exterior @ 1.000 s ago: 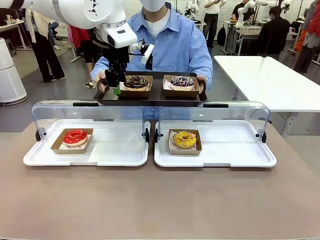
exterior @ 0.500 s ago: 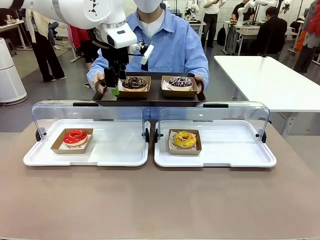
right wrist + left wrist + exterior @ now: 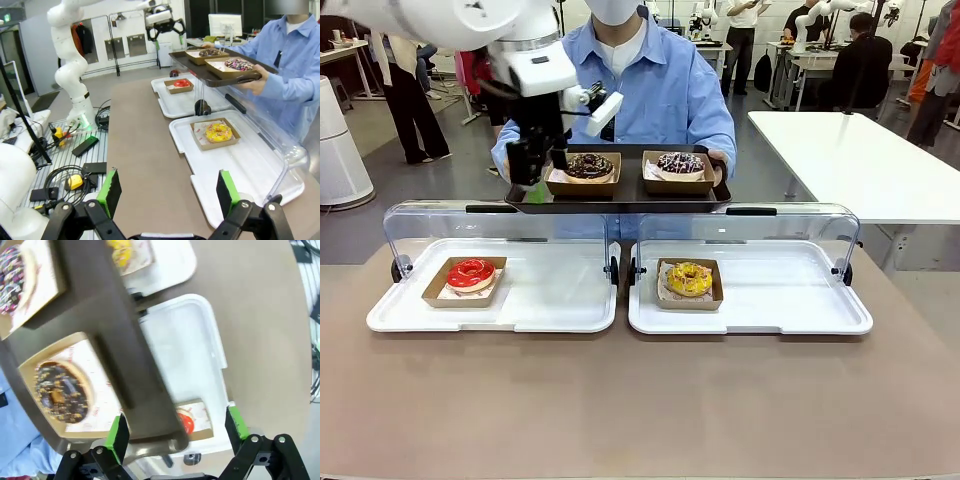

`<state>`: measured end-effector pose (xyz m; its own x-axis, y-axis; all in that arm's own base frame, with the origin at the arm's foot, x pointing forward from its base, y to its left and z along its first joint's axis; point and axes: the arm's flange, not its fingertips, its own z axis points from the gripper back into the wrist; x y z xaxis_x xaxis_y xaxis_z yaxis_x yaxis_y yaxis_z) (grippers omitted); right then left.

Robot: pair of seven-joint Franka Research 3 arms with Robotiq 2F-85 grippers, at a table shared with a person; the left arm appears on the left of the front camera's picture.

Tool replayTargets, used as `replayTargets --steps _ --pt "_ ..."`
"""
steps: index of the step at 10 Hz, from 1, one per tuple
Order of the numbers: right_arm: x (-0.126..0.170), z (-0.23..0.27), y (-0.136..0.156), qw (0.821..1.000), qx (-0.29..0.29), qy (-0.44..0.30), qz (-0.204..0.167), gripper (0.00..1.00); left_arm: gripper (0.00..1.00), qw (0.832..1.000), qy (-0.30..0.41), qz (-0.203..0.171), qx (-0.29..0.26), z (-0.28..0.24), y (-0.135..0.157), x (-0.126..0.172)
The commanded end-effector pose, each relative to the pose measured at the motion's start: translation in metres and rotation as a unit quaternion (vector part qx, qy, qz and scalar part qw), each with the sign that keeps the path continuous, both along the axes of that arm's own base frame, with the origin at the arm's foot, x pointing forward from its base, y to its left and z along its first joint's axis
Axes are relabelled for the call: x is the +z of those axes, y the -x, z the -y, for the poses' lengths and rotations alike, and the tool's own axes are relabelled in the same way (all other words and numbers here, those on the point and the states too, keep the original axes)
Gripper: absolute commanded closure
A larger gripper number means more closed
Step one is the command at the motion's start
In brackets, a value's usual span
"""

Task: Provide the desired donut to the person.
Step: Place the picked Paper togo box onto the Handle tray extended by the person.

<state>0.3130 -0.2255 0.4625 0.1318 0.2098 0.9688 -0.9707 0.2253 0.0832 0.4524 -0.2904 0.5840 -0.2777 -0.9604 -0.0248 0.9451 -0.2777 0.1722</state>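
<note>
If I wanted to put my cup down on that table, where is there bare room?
The brown table is bare along its near side, in front of both white trays. Inside, the left white tray is free right of the red donut; the right white tray is free right of the yellow donut. The person's black tray is crowded.

- The person (image 3: 655, 85) stands across the table from me. They wear a light blue shirt over a white tee and hold a dark tray (image 3: 620, 195) flat with both hands.
- A chocolate donut (image 3: 586, 166) with little bits on top sits in a brown paper box on the tray's left side. It lies flat.
- A dark donut with sprinkles (image 3: 680, 163) sits in its own box next to it on the tray.
- A red donut (image 3: 470, 272) lies in a box on the left white tray on the table.
- A yellow donut (image 3: 689, 278) lies in a box on the right white tray.
</note>
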Motion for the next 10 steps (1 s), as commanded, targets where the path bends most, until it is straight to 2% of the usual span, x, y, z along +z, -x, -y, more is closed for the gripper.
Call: replayTargets --steps 1,3,5,7,8,9,10 --pt "0.0 0.0 0.001 1.0 0.004 -0.002 0.004 0.0 0.0 1.0 -0.009 0.021 -0.015 -0.044 0.05 -0.023" --pt "0.0 0.0 0.001 1.0 0.004 -0.002 0.004 0.0 0.0 1.0 0.005 0.019 -0.013 -0.073 0.084 -0.04" --pt "0.0 0.0 0.001 1.0 0.004 -0.002 0.004 0.0 0.0 0.999 0.017 0.033 -0.009 -0.092 0.104 -0.04" --pt "0.0 0.0 0.001 1.0 0.004 -0.002 0.004 0.0 0.0 0.999 0.02 0.027 0.001 -0.104 0.107 -0.041" --pt "0.0 0.0 0.001 1.0 0.004 -0.002 0.004 0.0 0.0 1.0 -0.002 0.004 0.008 -0.099 0.104 -0.044" --pt "0.0 0.0 0.001 1.0 0.004 -0.002 0.004 0.0 0.0 1.0 0.006 0.028 0.01 -0.101 0.106 -0.038" --pt "0.0 0.0 0.001 1.0 0.004 -0.002 0.004 0.0 0.0 1.0 0.006 0.028 0.01 -0.101 0.106 -0.038"
